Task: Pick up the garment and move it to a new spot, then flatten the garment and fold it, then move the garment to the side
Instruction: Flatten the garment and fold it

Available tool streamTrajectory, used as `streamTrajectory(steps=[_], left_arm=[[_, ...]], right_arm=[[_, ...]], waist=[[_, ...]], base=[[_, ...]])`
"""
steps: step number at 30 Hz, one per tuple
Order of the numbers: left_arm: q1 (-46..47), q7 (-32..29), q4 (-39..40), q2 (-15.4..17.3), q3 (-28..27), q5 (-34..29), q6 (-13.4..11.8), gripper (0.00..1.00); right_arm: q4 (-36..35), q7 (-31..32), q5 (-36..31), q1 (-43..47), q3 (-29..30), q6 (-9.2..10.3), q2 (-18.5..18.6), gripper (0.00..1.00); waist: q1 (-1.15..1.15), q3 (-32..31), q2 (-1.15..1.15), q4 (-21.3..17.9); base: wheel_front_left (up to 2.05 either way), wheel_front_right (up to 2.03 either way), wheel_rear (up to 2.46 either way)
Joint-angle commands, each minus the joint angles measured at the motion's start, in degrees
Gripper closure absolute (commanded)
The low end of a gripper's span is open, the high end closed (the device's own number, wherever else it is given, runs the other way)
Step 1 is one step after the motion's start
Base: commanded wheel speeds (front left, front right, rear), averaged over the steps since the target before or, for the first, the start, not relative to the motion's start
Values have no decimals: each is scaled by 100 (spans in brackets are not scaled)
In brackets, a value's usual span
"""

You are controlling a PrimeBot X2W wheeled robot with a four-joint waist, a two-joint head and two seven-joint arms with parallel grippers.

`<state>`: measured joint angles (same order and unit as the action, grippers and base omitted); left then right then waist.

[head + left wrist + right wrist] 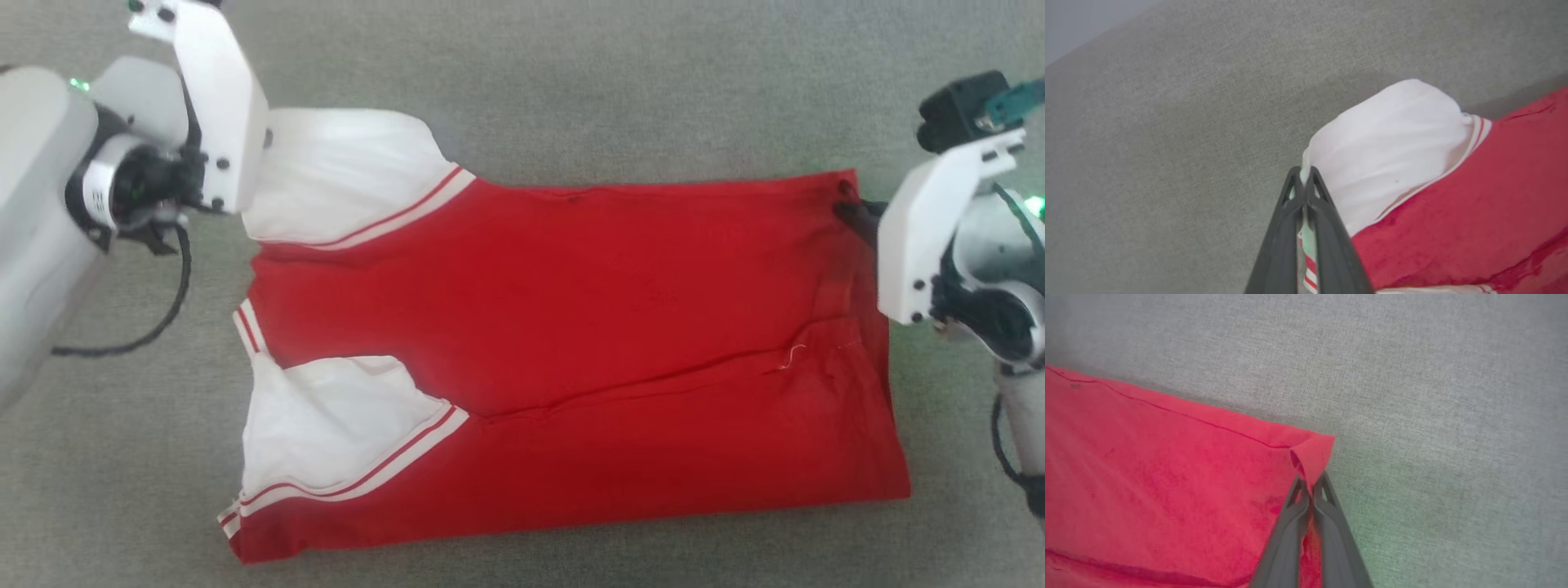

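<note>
The garment (571, 327), red with white short sleeves and striped trim, lies folded lengthwise on the grey surface, sleeves to the left. No number shows on its upper side. My left gripper (1305, 176) is shut on the edge of the far white sleeve (1388, 139), fabric pinched between its dark fingers. In the head view the left arm's white housing covers that grip. My right gripper (1311, 482) is shut on the far right hem corner (1312, 455) of the garment, which curls up above the fingertips. Its dark fingers (857, 214) show at that corner in the head view.
Grey woven cloth (571, 82) covers the whole work surface around the garment. A black cable (155, 318) loops down from the left wrist. The near sleeve (326, 425) lies flat at the front left.
</note>
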<state>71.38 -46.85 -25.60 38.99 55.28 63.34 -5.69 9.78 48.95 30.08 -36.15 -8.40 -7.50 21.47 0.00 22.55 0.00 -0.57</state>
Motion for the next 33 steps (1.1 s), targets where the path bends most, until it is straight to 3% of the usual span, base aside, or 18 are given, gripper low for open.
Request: streamTrajectory(steps=[1, 12, 17, 22, 25, 27, 28, 29, 30, 31, 33], left_arm=[[-145, -41, 297, 98, 12, -44, -116, 100], [-1260, -235, 3258, 1314, 61, 7, -1417, 100], [-1920, -182, 4189, 1725, 170, 111, -1968, 100], [-2464, -26, 4396, 1825, 272, 313, -2202, 100], [-2742, 233, 4193, 1669, 289, 408, -2142, 100], [-2891, 392, 3953, 1540, 346, 455, -1950, 100], [-2929, 520, 3789, 1450, 301, 515, -1878, 79], [-2992, 615, 3630, 1367, 274, 590, -1797, 71], [-3029, 697, 3489, 1327, 292, 580, -1692, 52], [-3040, 788, 3340, 1283, 296, 550, -1608, 0], [-3121, 995, 3131, 1149, 207, 671, -1469, 0]], right_arm=[[-178, 62, 45, 171, 101, 3, 20, 100], [-1690, 677, 48, 1379, 735, 3, 64, 100], [-2030, 906, 118, 2001, 1009, 3, -15, 100], [-2016, 960, 73, 2375, 1188, 3, -131, 100], [-1826, 884, 58, 2474, 1210, 3, -265, 100], [-1630, 814, 53, 2471, 1127, 3, -321, 100], [-1542, 755, 29, 2432, 1096, 3, -334, 95], [-1444, 705, 18, 2404, 1064, 3, -353, 73], [-1351, 665, 13, 2378, 1012, 3, -354, 36], [-1269, 623, -2, 2352, 970, 3, -347, 0], [-1158, 553, 31, 2329, 888, 3, -348, 0]], waist=[[0, -95, 0, 71], [0, -338, 0, 213], [0, -394, 0, 258], [0, -401, 0, 280], [0, -424, 0, 289], [0, -460, 0, 290], [0, -477, 0, 296], [0, -506, 0, 302], [0, -532, 0, 303], [0, -564, 0, 310], [0, -637, 0, 328]], base=[[0, 0, 0], [0, 0, 0], [0, 0, 0], [0, 0, 0], [0, 0, 0], [0, 0, 0], [0, 0, 0], [0, 0, 0], [0, 0, 0], [0, 0, 0], [0, 0, 0]])
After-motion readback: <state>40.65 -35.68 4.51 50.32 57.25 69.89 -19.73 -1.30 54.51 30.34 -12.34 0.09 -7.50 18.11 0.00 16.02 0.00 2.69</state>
